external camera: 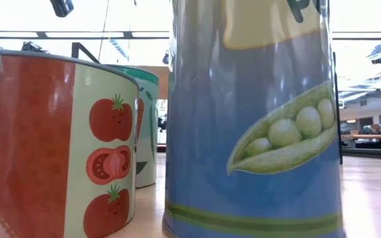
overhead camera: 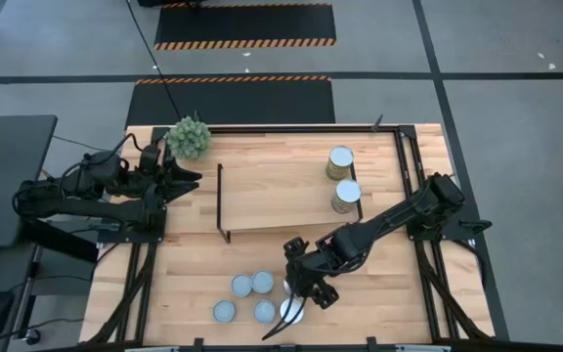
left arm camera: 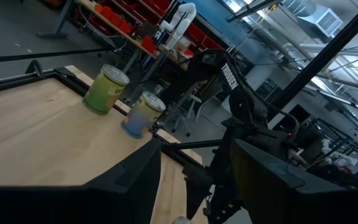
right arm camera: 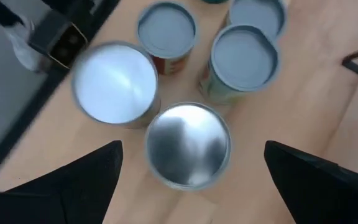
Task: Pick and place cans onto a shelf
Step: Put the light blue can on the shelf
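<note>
right hand (overhead camera: pixel 299 298) spread wide, empty, above silver-topped can (right arm camera: pixel 188 144) near table (overhead camera: pixel 409 303) front edge | four blue-topped cans (overhead camera: pixel 251 285) just beside | two cans (overhead camera: pixel 339 162) on shelf (overhead camera: pixel 262 196), right end | left hand (overhead camera: pixel 186 176) parked by plant (overhead camera: pixel 189 137), fingers apart | low view only: pea label (external camera: pixel 286 135), tomato label (external camera: pixel 108 165)

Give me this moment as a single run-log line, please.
right gripper: open above silver-topped can | left gripper: idle by plant | shelf: two cans | table: six

2 dark jointed arms, black cables
</note>
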